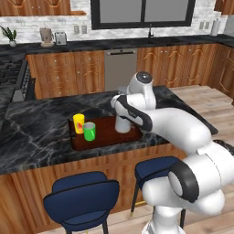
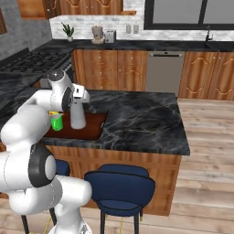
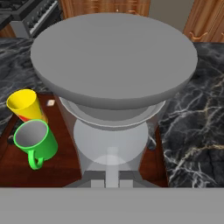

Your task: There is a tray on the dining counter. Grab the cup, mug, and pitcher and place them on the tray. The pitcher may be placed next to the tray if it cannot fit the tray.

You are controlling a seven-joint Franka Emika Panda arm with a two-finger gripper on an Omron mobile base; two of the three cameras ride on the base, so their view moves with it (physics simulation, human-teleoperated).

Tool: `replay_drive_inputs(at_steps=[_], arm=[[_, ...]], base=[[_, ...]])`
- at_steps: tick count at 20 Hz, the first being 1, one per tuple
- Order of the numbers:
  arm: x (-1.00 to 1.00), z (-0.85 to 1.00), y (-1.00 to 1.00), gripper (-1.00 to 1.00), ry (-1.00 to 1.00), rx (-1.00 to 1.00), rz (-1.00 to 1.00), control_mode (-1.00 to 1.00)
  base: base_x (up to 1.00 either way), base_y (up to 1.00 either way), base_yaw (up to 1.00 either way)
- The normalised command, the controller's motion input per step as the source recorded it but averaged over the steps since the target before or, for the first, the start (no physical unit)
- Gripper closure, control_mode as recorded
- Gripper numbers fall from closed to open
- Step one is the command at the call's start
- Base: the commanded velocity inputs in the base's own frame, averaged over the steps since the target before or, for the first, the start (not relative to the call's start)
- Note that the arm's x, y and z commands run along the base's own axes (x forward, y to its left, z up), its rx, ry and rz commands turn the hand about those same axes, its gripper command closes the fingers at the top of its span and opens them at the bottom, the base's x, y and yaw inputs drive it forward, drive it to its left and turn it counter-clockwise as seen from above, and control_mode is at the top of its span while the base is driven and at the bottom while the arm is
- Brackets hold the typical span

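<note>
The pale grey pitcher [image 1: 122, 124] [image 2: 77, 116] stands upright on the dark reddish-brown tray [image 1: 107, 133] [image 2: 93, 121] on the dining counter [image 1: 36, 132] [image 2: 141, 114]. My gripper [image 1: 121, 111] [image 2: 77, 102] sits at the pitcher's near side, on its handle. In the hand view my fingertips show below the pitcher's wide grey lid [image 3: 113, 57], closed on the handle. A yellow cup [image 1: 78, 122] [image 3: 26, 105] and a green mug [image 1: 89, 131] [image 2: 56, 122] [image 3: 35, 140] stand side by side at the tray's left end [image 3: 65, 164], apart from the pitcher.
Two blue stools [image 1: 84, 196] [image 1: 155, 169] [image 2: 121, 185] stand under the counter's front edge. A stove [image 1: 13, 77] lies at the far left, and wooden cabinets with a dishwasher [image 1: 120, 68] run behind the island. Black marble stretches to the right of the tray.
</note>
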Motion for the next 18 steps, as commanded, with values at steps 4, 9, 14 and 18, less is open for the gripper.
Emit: replay_drive_inputs(at_steps=[4,9,14,18], arm=[[0.00,-0.21,0.00,1.00,0.00,0.00,0.00,-1.00],[0.00,-0.24,0.00,1.00,0.00,0.00,0.00,-1.00],[0.00,-0.16,0.00,1.00,0.00,0.00,0.00,-1.00],[0.00,-0.08,0.00,1.00,0.00,0.00,0.00,-1.00]], base=[[0.00,0.00,0.00],[0.00,0.00,0.00],[0.00,0.00,0.00],[0.00,0.00,0.00]])
